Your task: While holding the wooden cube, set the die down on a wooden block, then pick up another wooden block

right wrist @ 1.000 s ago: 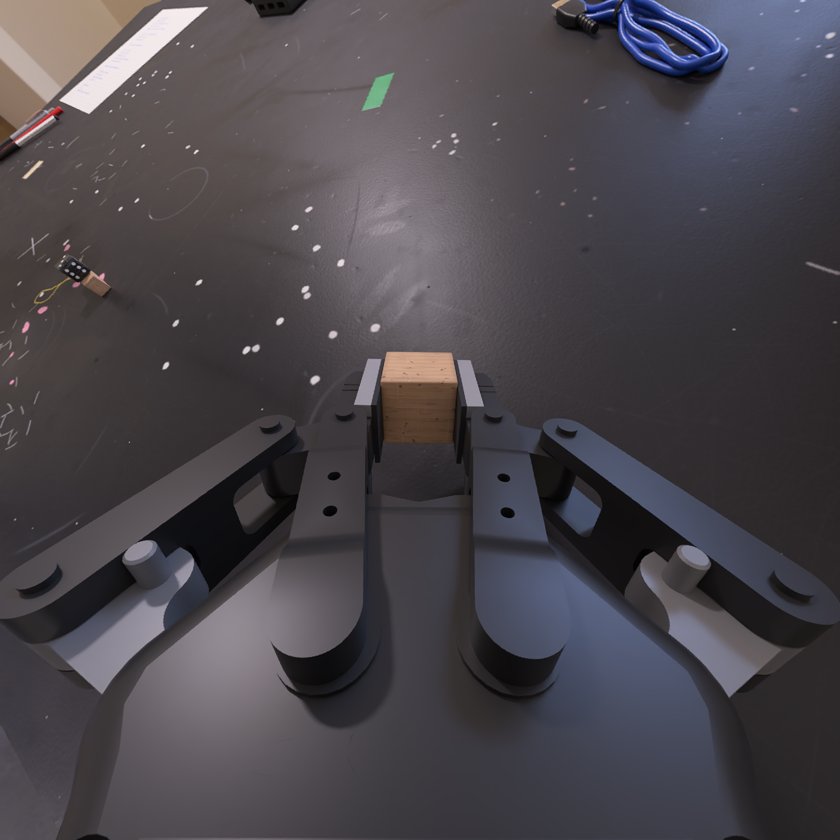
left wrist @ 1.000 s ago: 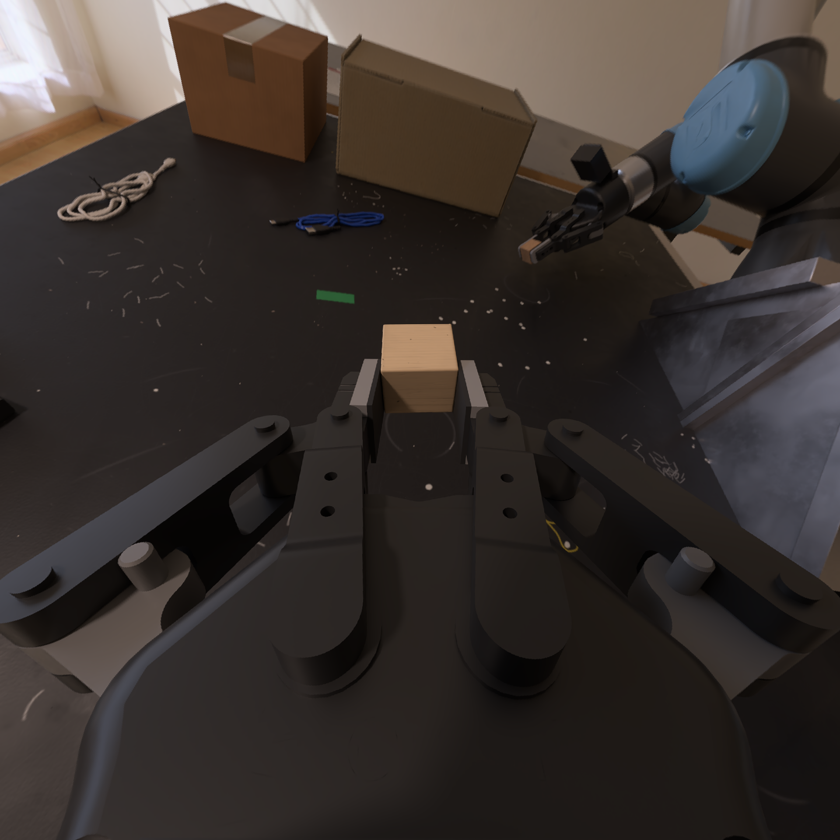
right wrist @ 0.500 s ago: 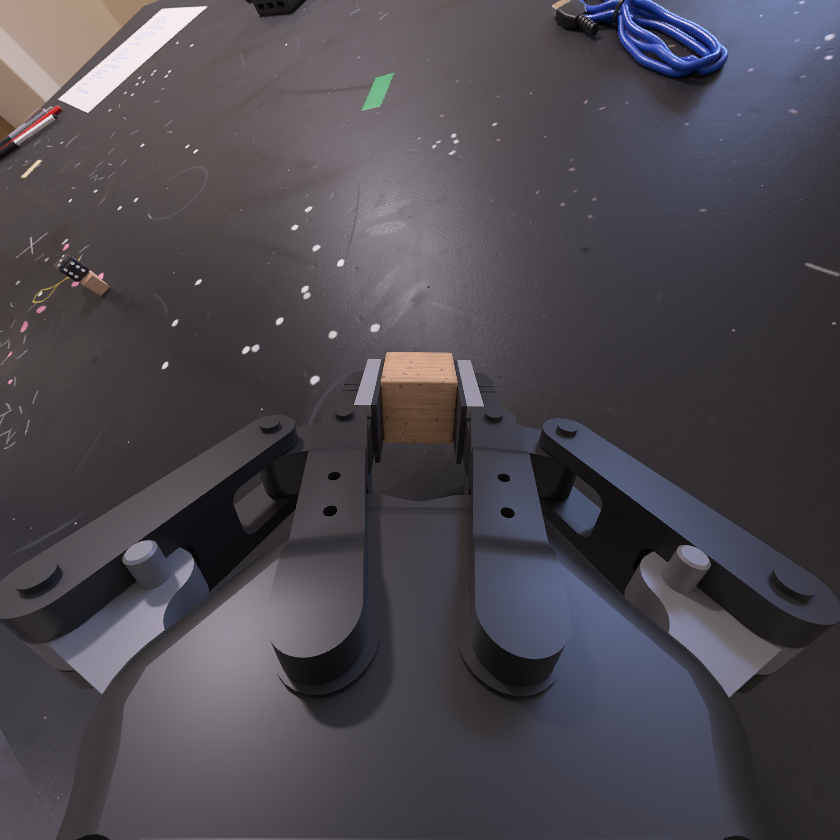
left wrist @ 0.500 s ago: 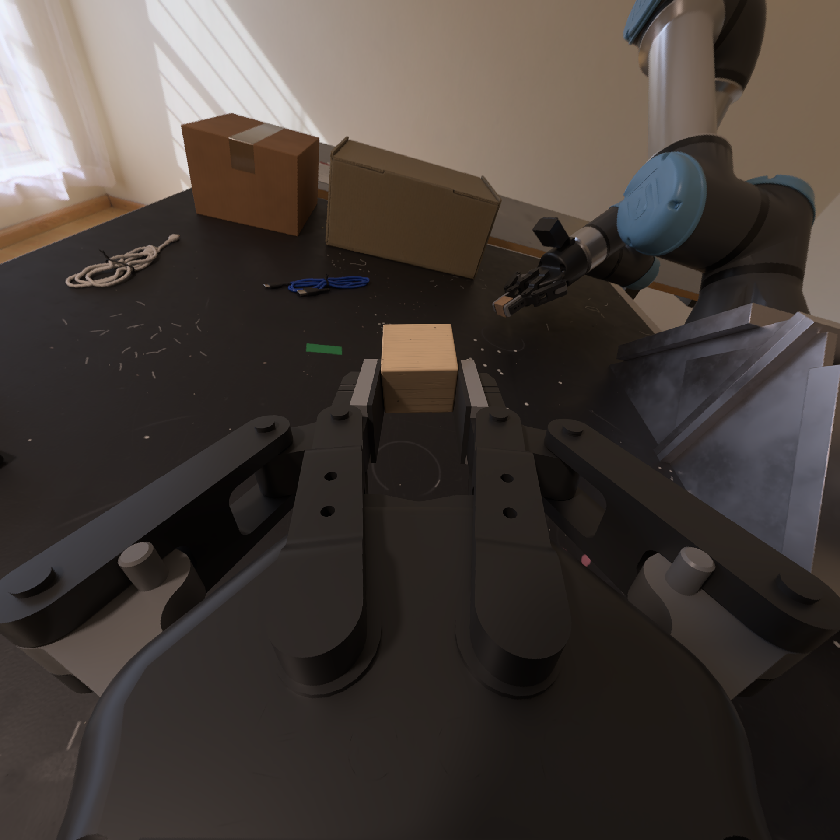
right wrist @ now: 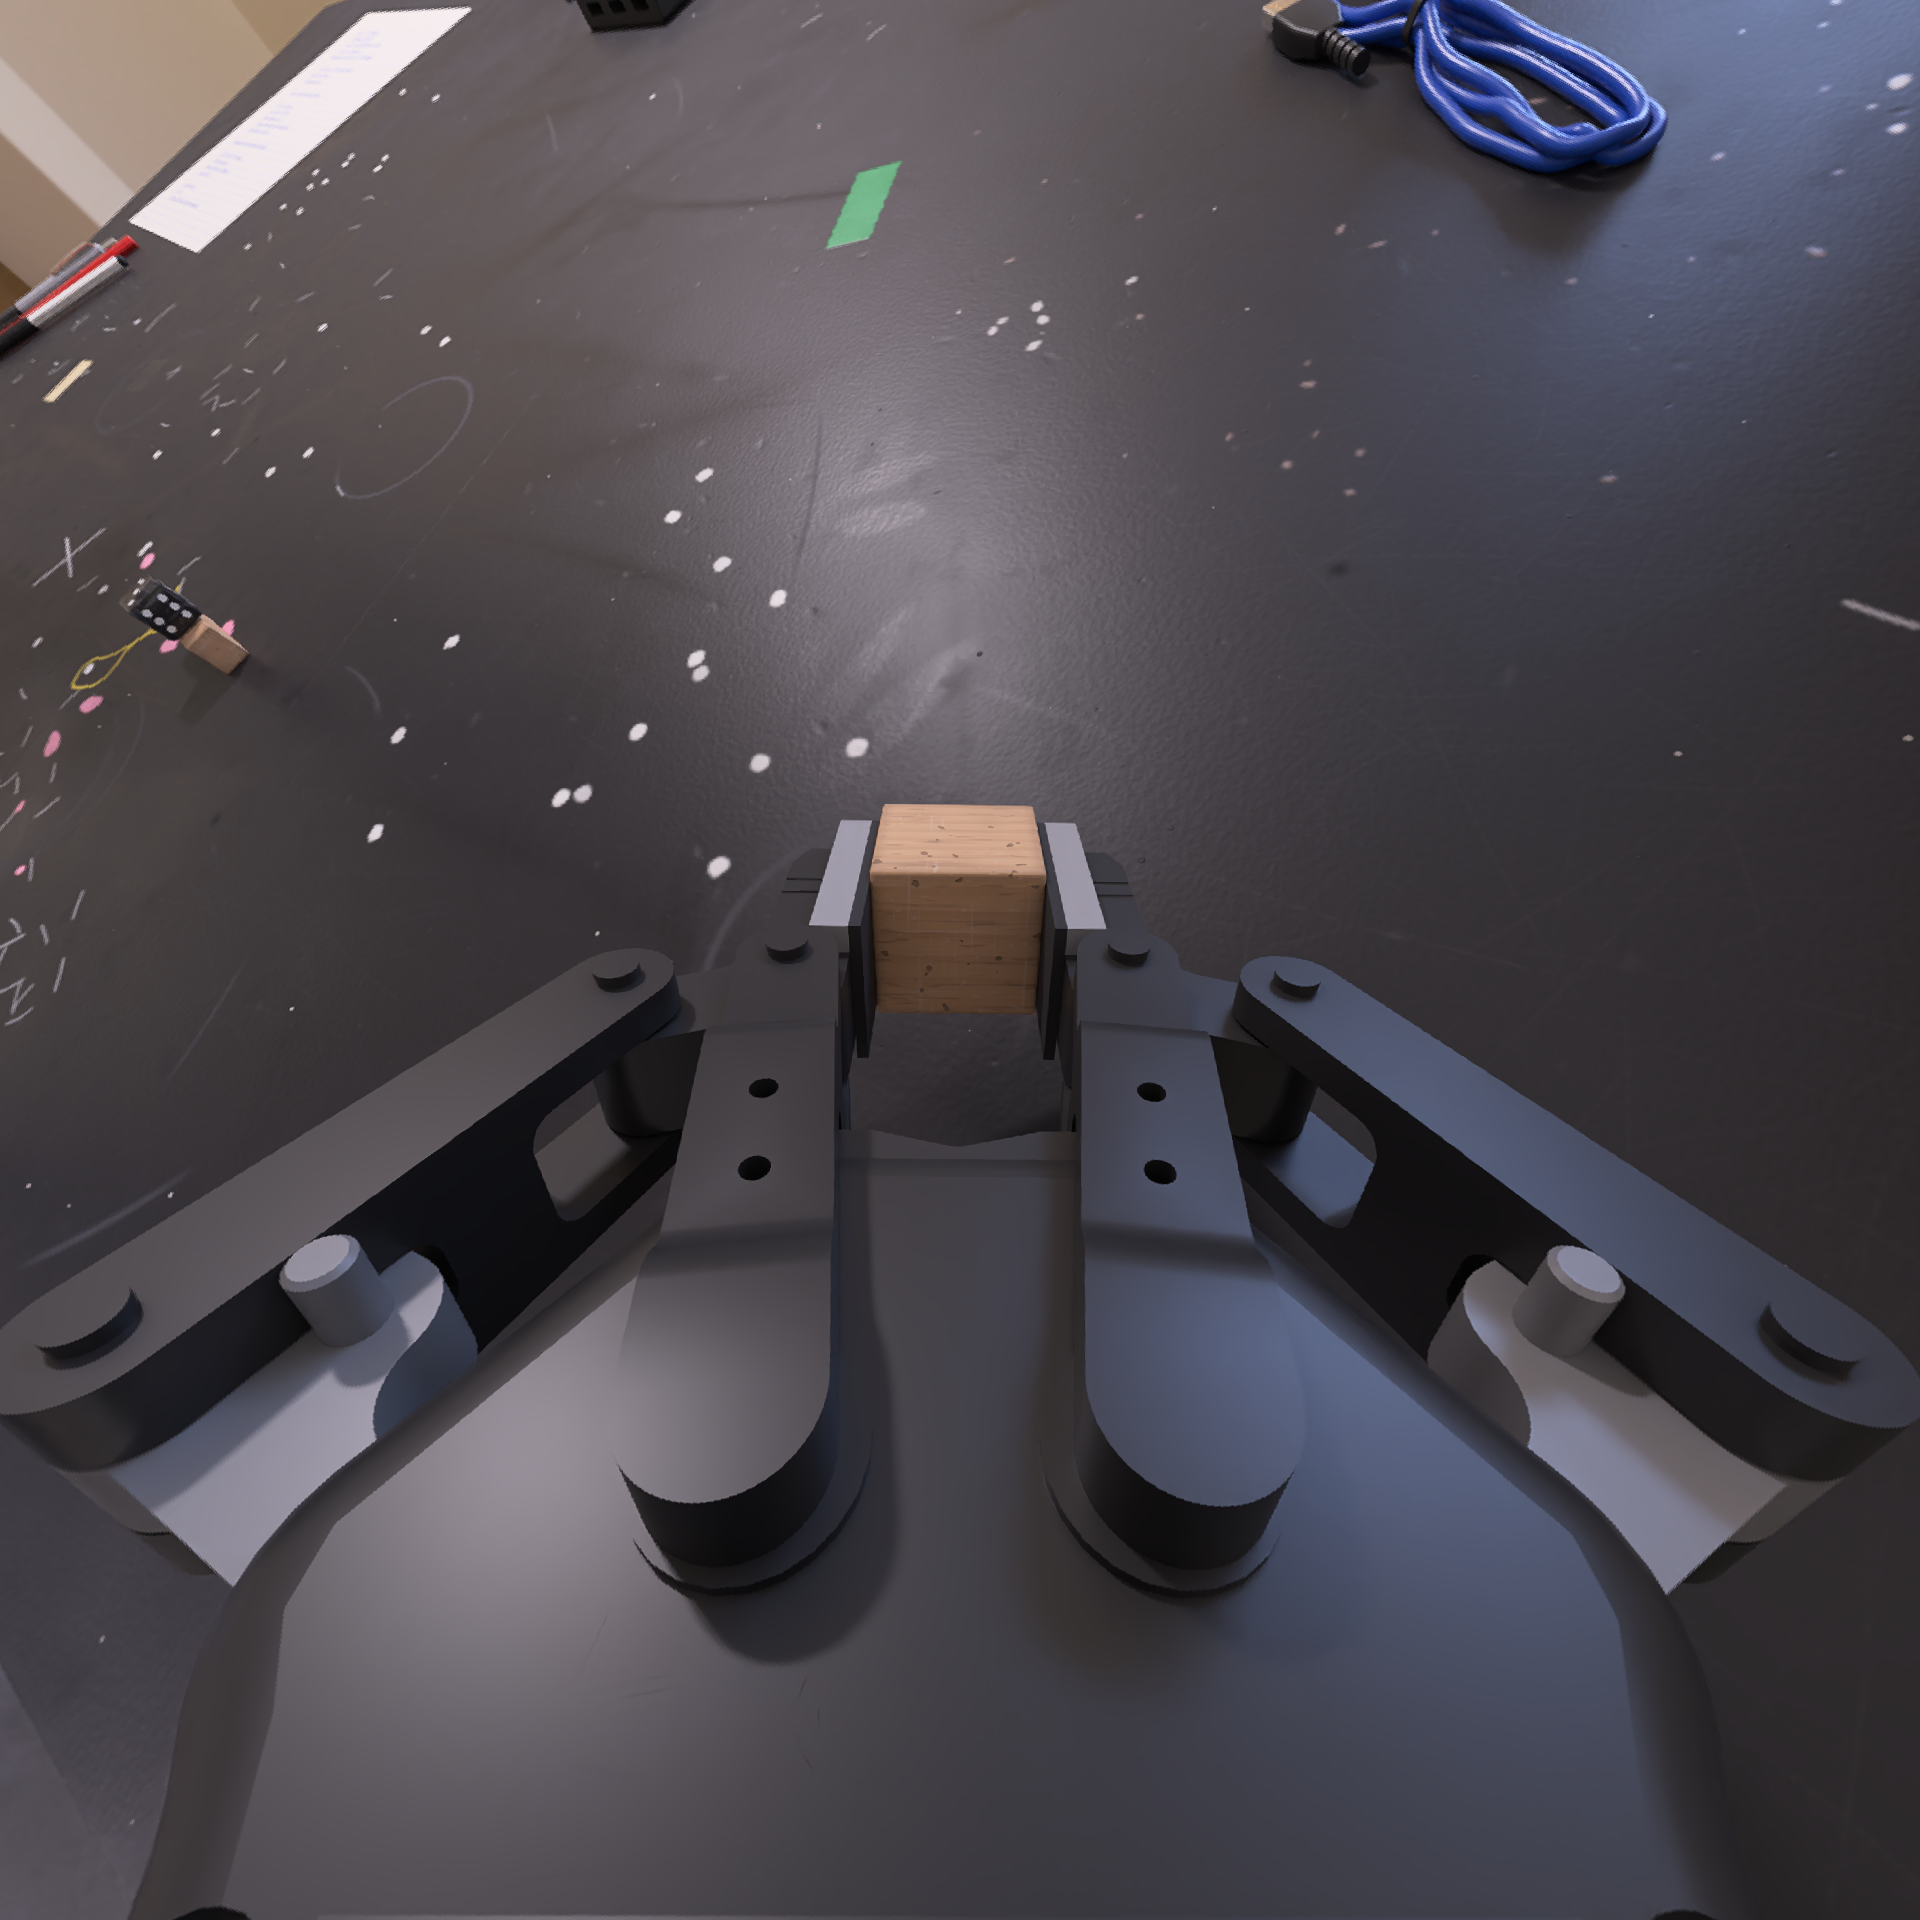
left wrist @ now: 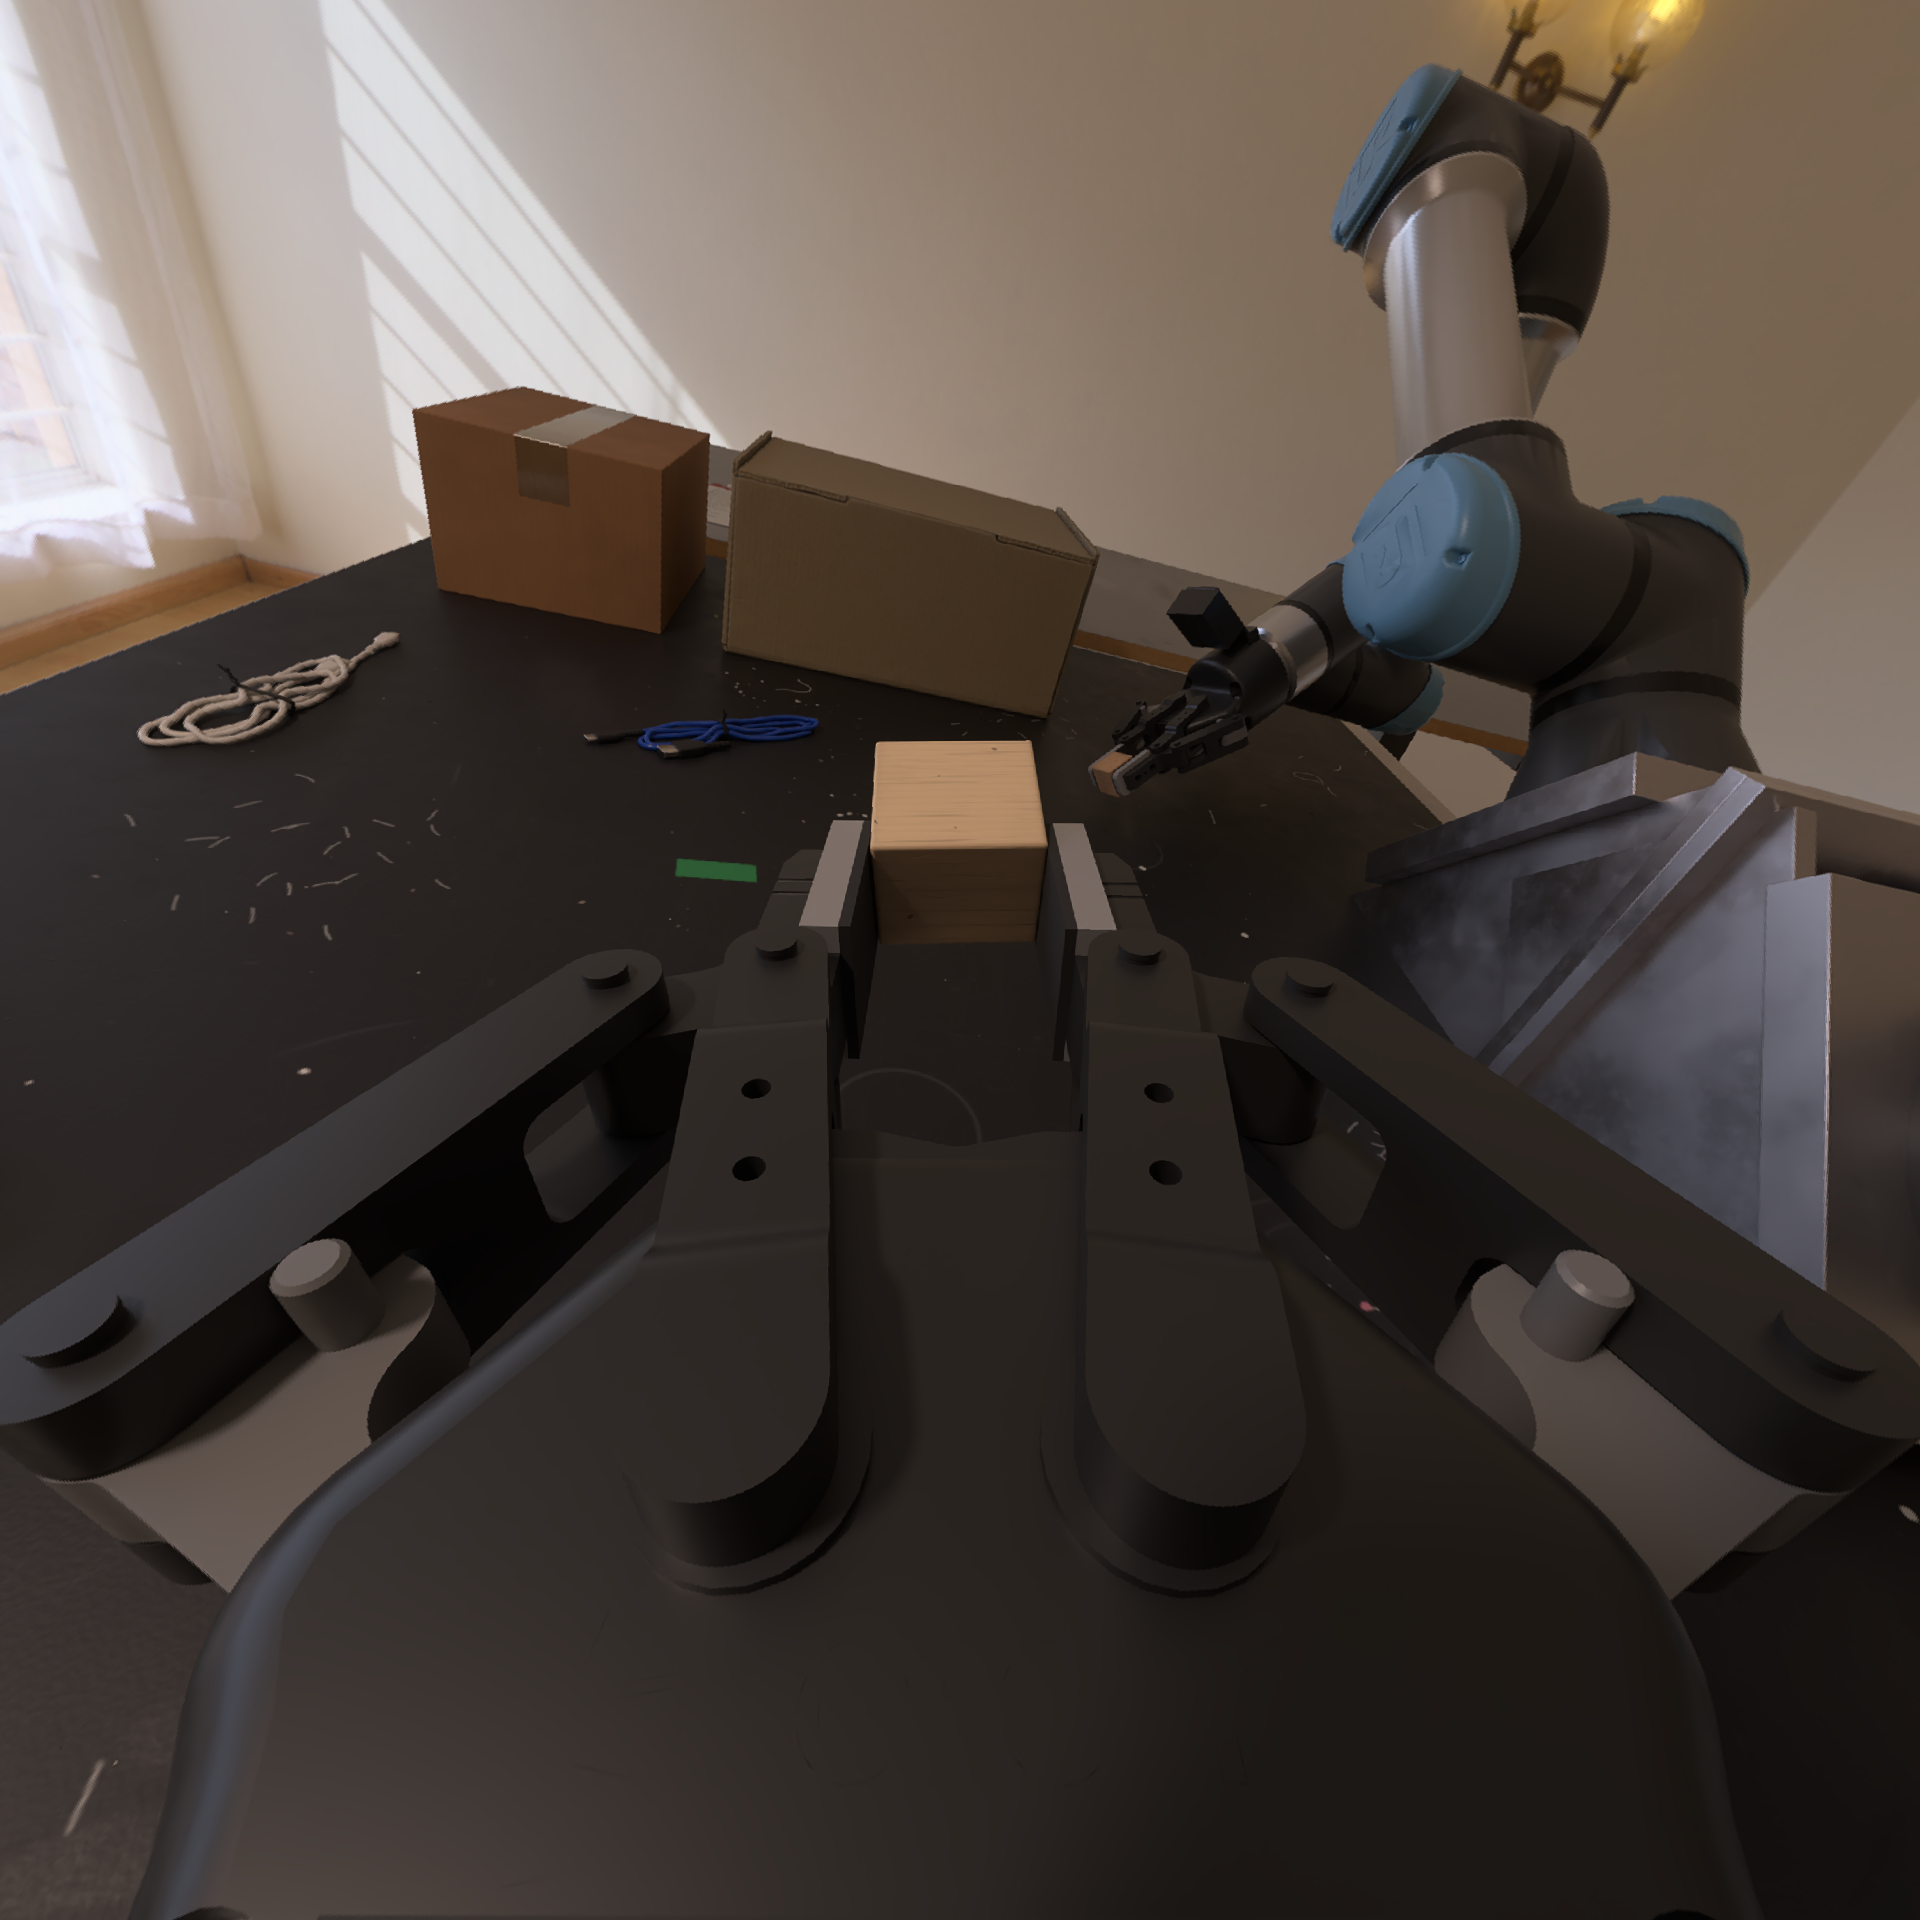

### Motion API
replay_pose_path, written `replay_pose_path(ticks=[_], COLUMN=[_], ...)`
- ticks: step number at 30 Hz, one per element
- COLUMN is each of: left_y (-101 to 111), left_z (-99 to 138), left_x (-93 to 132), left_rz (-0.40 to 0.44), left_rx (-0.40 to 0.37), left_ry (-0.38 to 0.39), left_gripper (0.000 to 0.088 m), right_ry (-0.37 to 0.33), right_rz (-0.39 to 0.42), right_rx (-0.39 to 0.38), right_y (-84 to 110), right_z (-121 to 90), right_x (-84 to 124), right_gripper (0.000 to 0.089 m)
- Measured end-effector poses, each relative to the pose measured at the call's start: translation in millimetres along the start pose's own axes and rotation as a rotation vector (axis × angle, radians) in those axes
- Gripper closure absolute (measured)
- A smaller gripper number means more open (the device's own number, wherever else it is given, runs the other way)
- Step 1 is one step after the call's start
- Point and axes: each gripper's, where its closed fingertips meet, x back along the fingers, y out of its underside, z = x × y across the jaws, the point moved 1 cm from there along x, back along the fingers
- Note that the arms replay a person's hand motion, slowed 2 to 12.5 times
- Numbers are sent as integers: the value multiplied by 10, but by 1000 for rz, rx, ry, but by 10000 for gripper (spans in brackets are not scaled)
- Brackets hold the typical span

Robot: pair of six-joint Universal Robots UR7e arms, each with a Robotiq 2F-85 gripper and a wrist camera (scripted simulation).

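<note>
My left gripper clamps a pale wooden block; my right gripper grips the wooden cube. The die sits on another block far left. I can read no writing.

A: What can't you make out past the left gripper?

B: The wooden block it clamps hides the table right behind it, and its lower faces are sunk between the pads. Beyond and to the right, the right gripper is too small to judge its grip.

A: And from the right gripper?

B: Far to its left, the die on a small block is tiny; the pips blur together. The blue cable, ahead and right, is cut off by the top edge.
</note>
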Motion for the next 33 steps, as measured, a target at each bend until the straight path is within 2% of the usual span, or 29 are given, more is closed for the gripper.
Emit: replay_pose_path(ticks=[20,33], left_y=[-58,-45], left_z=[85,122], left_x=[39,44], left_rz=[75,79], left_rx=[-16,-20], left_ry=[27,42], left_gripper=[606,606], right_ry=[0,0], right_rz=[-3,-4], right_rx=[-1,-2], right_y=[2,3], right_z=[1,3], right_x=[-2,-3], right_gripper=[643,643])
